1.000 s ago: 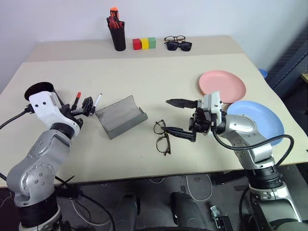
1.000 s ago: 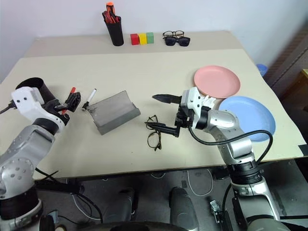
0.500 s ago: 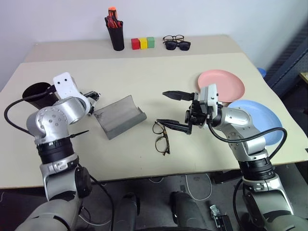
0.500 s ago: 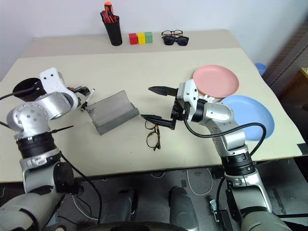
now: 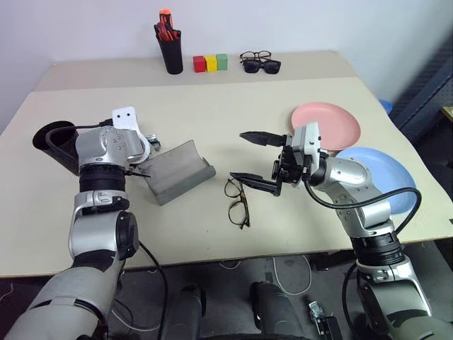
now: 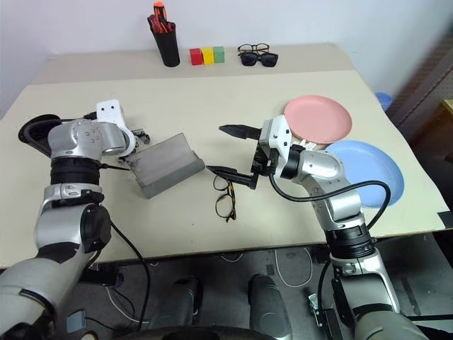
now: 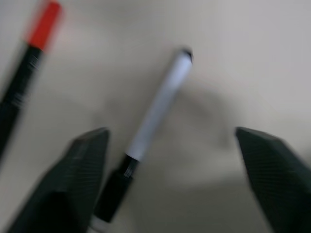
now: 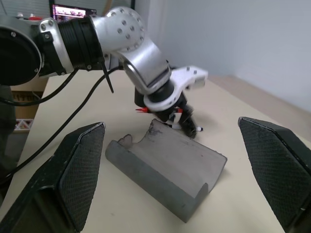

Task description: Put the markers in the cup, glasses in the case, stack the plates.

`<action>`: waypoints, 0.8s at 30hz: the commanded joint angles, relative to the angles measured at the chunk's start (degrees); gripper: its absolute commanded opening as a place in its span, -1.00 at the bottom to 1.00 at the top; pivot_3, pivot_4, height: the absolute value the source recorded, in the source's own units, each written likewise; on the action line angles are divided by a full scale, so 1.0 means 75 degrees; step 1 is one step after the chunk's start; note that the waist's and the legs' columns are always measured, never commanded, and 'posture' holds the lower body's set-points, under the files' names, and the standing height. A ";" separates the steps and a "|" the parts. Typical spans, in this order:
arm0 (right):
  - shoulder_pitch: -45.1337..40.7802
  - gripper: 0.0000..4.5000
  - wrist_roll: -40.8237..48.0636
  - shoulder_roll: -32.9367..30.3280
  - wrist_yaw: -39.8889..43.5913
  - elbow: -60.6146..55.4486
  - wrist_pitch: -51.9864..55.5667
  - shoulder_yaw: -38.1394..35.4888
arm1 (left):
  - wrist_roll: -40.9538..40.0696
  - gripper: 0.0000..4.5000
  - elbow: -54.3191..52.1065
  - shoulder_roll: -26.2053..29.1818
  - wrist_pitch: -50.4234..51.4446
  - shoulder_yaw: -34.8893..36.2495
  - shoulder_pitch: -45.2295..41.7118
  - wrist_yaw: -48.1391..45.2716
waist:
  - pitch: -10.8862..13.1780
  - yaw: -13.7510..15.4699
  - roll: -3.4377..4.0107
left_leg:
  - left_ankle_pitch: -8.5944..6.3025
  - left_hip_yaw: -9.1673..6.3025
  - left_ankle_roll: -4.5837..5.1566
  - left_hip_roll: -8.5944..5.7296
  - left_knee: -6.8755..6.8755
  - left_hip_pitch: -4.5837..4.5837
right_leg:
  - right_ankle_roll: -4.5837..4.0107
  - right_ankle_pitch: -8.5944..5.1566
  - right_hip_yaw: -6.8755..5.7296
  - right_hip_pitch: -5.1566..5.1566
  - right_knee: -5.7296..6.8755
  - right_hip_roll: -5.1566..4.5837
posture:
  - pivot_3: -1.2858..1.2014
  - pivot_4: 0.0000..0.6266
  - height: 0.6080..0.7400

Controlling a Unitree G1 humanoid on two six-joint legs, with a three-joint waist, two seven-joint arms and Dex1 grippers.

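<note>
The left hand (image 7: pixel 170 184) is down low over the worktop (image 5: pixel 233 106) near its left edge. Its two black fingers (image 7: pixel 80 170) stand apart with the white marker (image 7: pixel 155 116) lying flat between them; they hold nothing. The black marker with the red cap (image 7: pixel 26 73) lies just beside the white one. The black cup (image 5: pixel 53 142) stands close to the left edge. The grey case (image 5: pixel 177 172) lies open next to the left hand, toward the middle of the worktop. The right hand (image 5: pixel 256 160) hangs in the air, wide open and empty, just above the glasses (image 5: pixel 239 202), which lie near the front edge. The pink plate (image 5: pixel 327 126) and the blue plate (image 5: pixel 386 173) lie side by side near the right edge, not stacked.
</note>
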 commanded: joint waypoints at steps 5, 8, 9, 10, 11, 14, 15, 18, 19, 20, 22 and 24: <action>-0.0056 1.00 0.0070 -0.0087 -0.0144 -0.0353 0.0005 -0.0219 | 0.0570 -0.95 0.0559 0.0113 -0.0093 0.0310 -0.0244 -0.0006 | 0.0000 0.0012 0.0000 | 0.0001 0.0000 -0.0001 0.0000 -0.0003 0.0001 | 0.0004 0.0001 0.0000 0.0000 0.0001 -0.0002 | 0.03 -0.52 1.00; -0.0020 1.00 0.0058 -0.0099 -0.0151 -0.0323 -0.0020 -0.0215 | 0.0640 -0.98 0.0461 0.0062 -0.0043 0.0397 -0.0221 -0.0103 | 0.0000 0.0001 0.0000 | 0.0005 0.0000 -0.0009 0.0000 -0.0003 0.0002 | 0.0005 0.0003 0.0000 0.0001 0.0004 -0.0002 | 0.03 -0.52 1.00; -0.0019 1.00 0.0057 -0.0102 -0.0152 -0.0317 -0.0020 -0.0215 | 0.0637 -0.98 0.0413 0.0034 0.0000 0.0437 -0.0229 -0.0132 | 0.0000 -0.0001 0.0000 | 0.0006 0.0000 -0.0010 0.0000 -0.0002 0.0003 | 0.0006 0.0003 0.0000 0.0001 0.0004 -0.0002 | 0.03 -0.52 1.00; -0.0022 1.00 0.0045 -0.0103 -0.0156 -0.0305 -0.0025 -0.0210 | 0.0601 -0.98 0.0100 -0.0044 0.0010 0.0399 -0.0194 -0.0259 | 0.0000 0.0000 0.0000 | 0.0006 0.0000 -0.0011 0.0000 -0.0003 0.0003 | 0.0006 0.0003 0.0000 0.0001 0.0005 -0.0002 | 0.03 -0.52 1.00; -0.0025 1.00 0.0037 -0.0103 -0.0159 -0.0297 -0.0027 -0.0207 | 0.0587 -0.98 -0.0125 -0.0099 0.0010 0.0366 -0.0168 -0.0351 | 0.0000 0.0006 0.0000 | 0.0007 0.0000 -0.0011 0.0000 -0.0002 0.0003 | 0.0006 0.0003 0.0000 0.0001 0.0005 -0.0002 | 0.03 -0.52 1.00; -0.0113 1.00 0.0012 -0.0088 -0.0203 -0.0235 0.0014 -0.0222 | 0.0147 -0.98 -0.1796 -0.0363 0.0527 0.0072 0.0082 -0.1076 | 0.0004 0.0039 -0.0006 | 0.0007 -0.0001 -0.0012 0.0000 -0.0003 0.0000 | 0.0006 0.0003 0.0000 0.0000 0.0004 -0.0003 | 0.03 -0.52 1.00; -0.0168 1.00 0.0008 -0.0079 -0.0242 -0.0215 0.0050 -0.0238 | 0.0011 -0.98 -0.2672 -0.0430 0.0630 -0.0165 0.0267 -0.1352 | 0.0005 0.0029 -0.0006 | 0.0008 -0.0002 -0.0013 0.0000 -0.0002 -0.0005 | 0.0007 0.0004 0.0000 0.0000 0.0002 -0.0003 | 0.03 -0.52 1.00; -0.0307 1.00 0.0076 -0.0022 -0.0387 -0.0168 0.0199 -0.0323 | -0.0035 -0.98 -0.4782 -0.0452 0.0459 -0.0748 0.0855 -0.1848 | 0.0008 0.0028 -0.0007 | 0.0009 0.0000 -0.0018 0.0000 -0.0004 -0.0014 | 0.0011 0.0007 0.0002 -0.0007 -0.0004 -0.0009 | 0.03 -0.52 1.00; -0.0327 1.00 0.0116 0.0011 -0.0436 -0.0149 0.0235 -0.0353 | -0.0109 -0.98 -0.5417 -0.0436 0.0469 -0.0825 0.1024 -0.2002 | 0.0008 0.0031 -0.0007 | 0.0010 0.0000 -0.0019 0.0000 -0.0008 -0.0014 | 0.0011 0.0007 0.0003 -0.0010 -0.0003 -0.0009 | 0.03 -0.52 1.00; -0.0342 1.00 0.0145 0.0041 -0.0473 -0.0124 0.0261 -0.0379 | -0.0108 -0.98 -0.5867 -0.0412 0.0420 -0.0877 0.1147 -0.2096 | 0.0008 0.0019 -0.0007 | 0.0012 0.0000 -0.0023 0.0000 -0.0015 -0.0013 | 0.0011 0.0007 0.0003 -0.0012 -0.0002 -0.0009 | 0.03 -0.52 1.00; -0.0365 1.00 0.0203 0.0100 -0.0538 -0.0065 0.0308 -0.0430 | 0.0011 -0.98 -0.6459 -0.0400 0.0251 -0.0900 0.1307 -0.2140 | 0.0008 0.0008 -0.0007 | 0.0021 0.0001 -0.0039 0.0000 -0.0050 0.0003 | 0.0009 0.0008 0.0005 -0.0016 -0.0003 -0.0008 | 0.03 -0.52 1.00; -0.0364 1.00 0.0345 0.0237 -0.0653 0.0007 0.0399 -0.0521 | 0.0479 -0.98 -0.7269 -0.0299 -0.0769 -0.0809 0.1479 -0.1969 | 0.0008 -0.0008 -0.0006 | 0.0033 -0.0001 -0.0054 0.0000 -0.0077 0.0010 | 0.0008 0.0007 0.0005 -0.0023 -0.0002 -0.0005 | 0.03 -0.52 1.00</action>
